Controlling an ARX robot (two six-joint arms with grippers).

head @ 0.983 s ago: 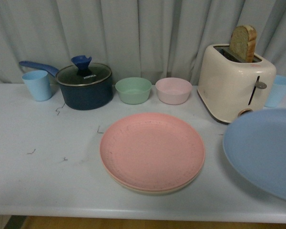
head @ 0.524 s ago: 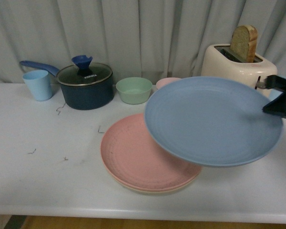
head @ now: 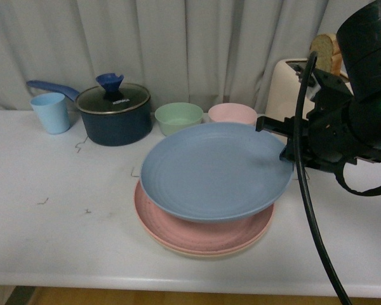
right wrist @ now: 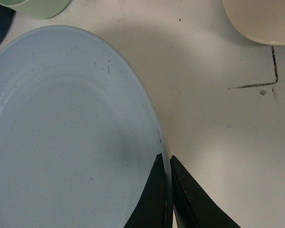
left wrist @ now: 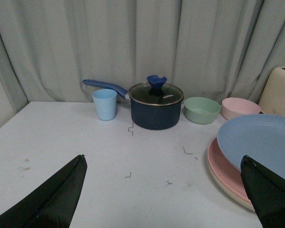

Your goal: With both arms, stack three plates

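Note:
The light blue plate (head: 216,170) hangs tilted just above the pink plate (head: 203,236), which lies on the beige plate (head: 197,253) at the table's middle. My right gripper (head: 284,152) is shut on the blue plate's right rim; in the right wrist view the gripper (right wrist: 168,159) has one jaw on either side of that plate (right wrist: 66,137) at its edge. My left gripper (left wrist: 164,164) is open over bare table, its fingers (left wrist: 61,194) wide apart, left of the blue plate (left wrist: 261,145) and the pink plate (left wrist: 225,166).
Along the back stand a light blue cup (head: 49,112), a dark lidded pot (head: 113,114), a green bowl (head: 178,118), a pink bowl (head: 232,113) and a cream toaster (head: 286,86) holding bread (head: 324,46). The right arm and its cable (head: 308,190) fill the right side.
The right arm has carried the blue plate leftwards and down, from the right side to just above the pink plate. The arm now fills the right of the front view.

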